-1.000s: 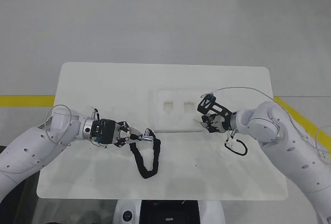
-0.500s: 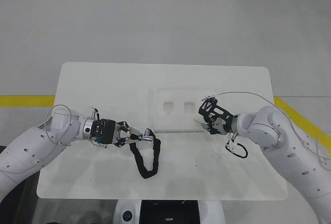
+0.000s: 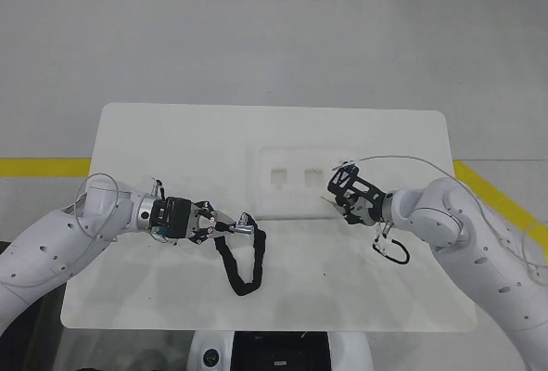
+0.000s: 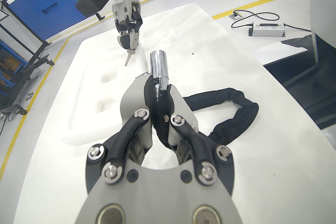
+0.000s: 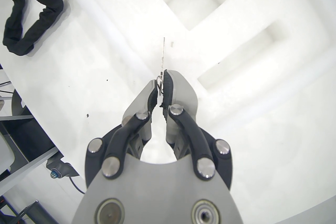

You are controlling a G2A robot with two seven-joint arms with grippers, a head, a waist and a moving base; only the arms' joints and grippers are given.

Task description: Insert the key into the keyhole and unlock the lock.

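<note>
Key [image 5: 163, 57]: pinched by its head in my right gripper [image 5: 160, 83], with the blade sticking out past the fingertips over the foam tray [image 5: 105, 12].
Lock [image 4: 158, 64]: chrome barrel clamped in my left gripper [image 4: 155, 89], beside the tray; its black chain [image 4: 231, 109] trails on the table [image 3: 162, 139].
Direction: the barrel's end faces my right gripper, and the key is well apart from it.
Axes: the blade slants toward the tray; I judge it is not yet in line with the barrel.
</note>
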